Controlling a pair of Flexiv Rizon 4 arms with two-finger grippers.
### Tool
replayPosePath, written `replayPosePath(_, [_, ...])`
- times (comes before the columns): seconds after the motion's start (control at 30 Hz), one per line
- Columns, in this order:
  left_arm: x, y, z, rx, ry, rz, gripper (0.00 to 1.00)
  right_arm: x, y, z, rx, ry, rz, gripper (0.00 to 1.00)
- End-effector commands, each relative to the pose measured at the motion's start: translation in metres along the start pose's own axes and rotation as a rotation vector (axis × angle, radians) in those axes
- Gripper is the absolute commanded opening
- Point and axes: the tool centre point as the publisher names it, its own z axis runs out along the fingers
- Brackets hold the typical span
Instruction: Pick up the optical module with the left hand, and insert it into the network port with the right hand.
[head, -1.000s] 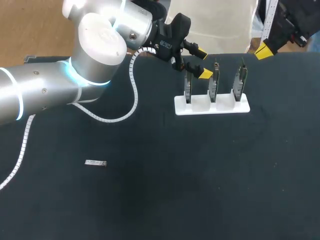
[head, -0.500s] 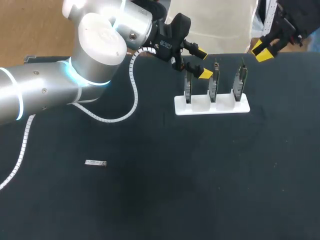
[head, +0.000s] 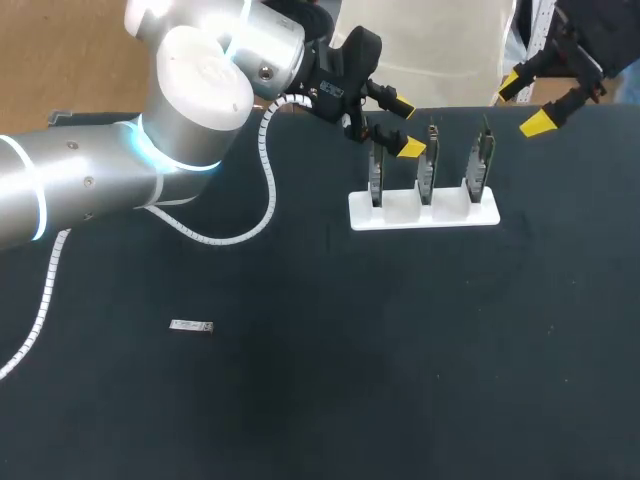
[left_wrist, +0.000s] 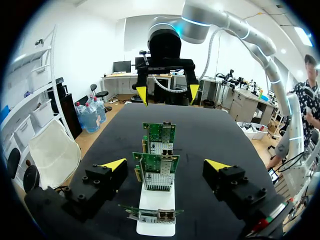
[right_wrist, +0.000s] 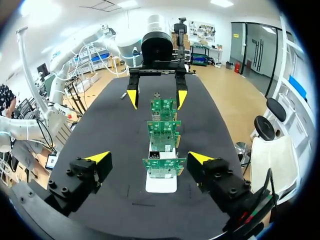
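The optical module (head: 191, 326), a small silver bar, lies alone on the black table (head: 330, 380) at the front left, far from both grippers. My left gripper (head: 404, 126) hangs open at the left end of the white stand (head: 400, 216), which holds three upright green network cards (head: 427, 165). In the left wrist view the left gripper (left_wrist: 166, 164) is empty, with the cards (left_wrist: 155, 172) lined up ahead between its fingers. My right gripper (head: 525, 104) is open and empty beyond the stand's right end. The right gripper (right_wrist: 149, 157) faces the same cards (right_wrist: 164, 167) end-on.
Each wrist view shows the other arm's gripper across the stand: the right one (left_wrist: 167, 93) and the left one (right_wrist: 156, 97). The stand's white base (right_wrist: 161, 185) sits at the back middle. A coiled white cable (head: 268, 160) hangs from my left arm.
My right gripper's fingers have spread apart from shut to wide open. The left arm, the stand and the module have not moved.
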Motion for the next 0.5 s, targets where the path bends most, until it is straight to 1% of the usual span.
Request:
replayPosePath(0.03, [-0.001, 0.002, 0.000, 0.003, 0.005, -0.002, 1.00, 0.000, 0.003, 0.001, 0.008, 0.001, -0.001, 1.00])
replayPosePath(0.13, [-0.006, 0.002, -0.005, -0.005, -0.002, 0.018, 1.00, 0.000, 0.003, 0.001, 0.008, 0.001, -0.001, 1.00])
replayPosePath(0.33, [-0.024, 0.003, -0.022, -0.034, -0.043, 0.049, 1.00, 0.000, 0.003, 0.001, 0.008, 0.001, -0.001, 1.00])
replayPosePath(0.5, [-0.039, 0.003, -0.046, -0.082, -0.049, 0.096, 1.00, 0.000, 0.003, 0.001, 0.008, 0.001, -0.001, 1.00])
